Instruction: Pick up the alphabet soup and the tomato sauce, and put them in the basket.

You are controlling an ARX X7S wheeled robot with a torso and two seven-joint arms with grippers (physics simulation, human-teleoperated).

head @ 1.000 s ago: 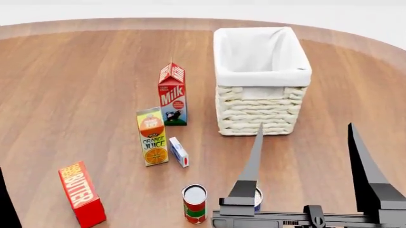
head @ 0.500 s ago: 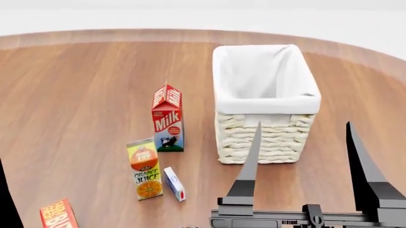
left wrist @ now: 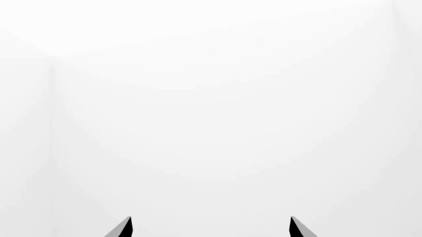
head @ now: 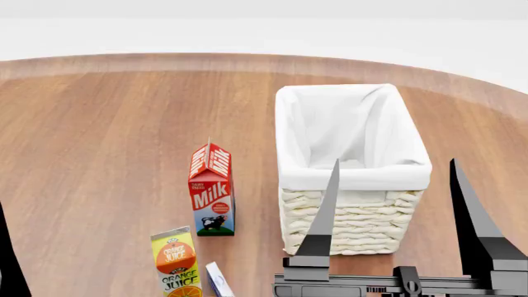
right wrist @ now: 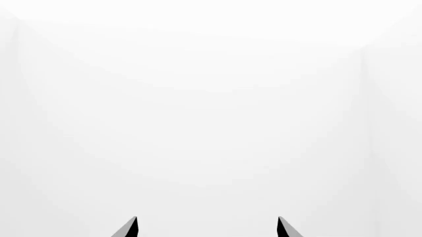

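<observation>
The basket (head: pixel 350 232), cream wicker with a white liner, stands on the wooden table right of centre. It looks empty inside. The alphabet soup and the tomato sauce are out of view in every frame. My right gripper (head: pixel 394 166) is open, its two dark fingers wide apart and upright in front of the basket's near wall, with nothing between them. Of the left arm, only a dark sliver (head: pixel 7 260) shows at the head view's left edge. In the wrist views, the left gripper (left wrist: pixel 211 219) and the right gripper (right wrist: pixel 206 219) are open, facing blank white.
A red milk carton (head: pixel 211 192) stands left of the basket. Nearer to me are an orange juice carton (head: pixel 177 266) and a small blue-and-white box (head: pixel 217 281), both cut off by the frame's lower edge. The table's curved far edge (head: pixel 247 59) runs across the back.
The head view has moved forward, so basket and cartons slid down the frame. Both cans and the butter box dropped out at the bottom. My right gripper keeps its place in view.
</observation>
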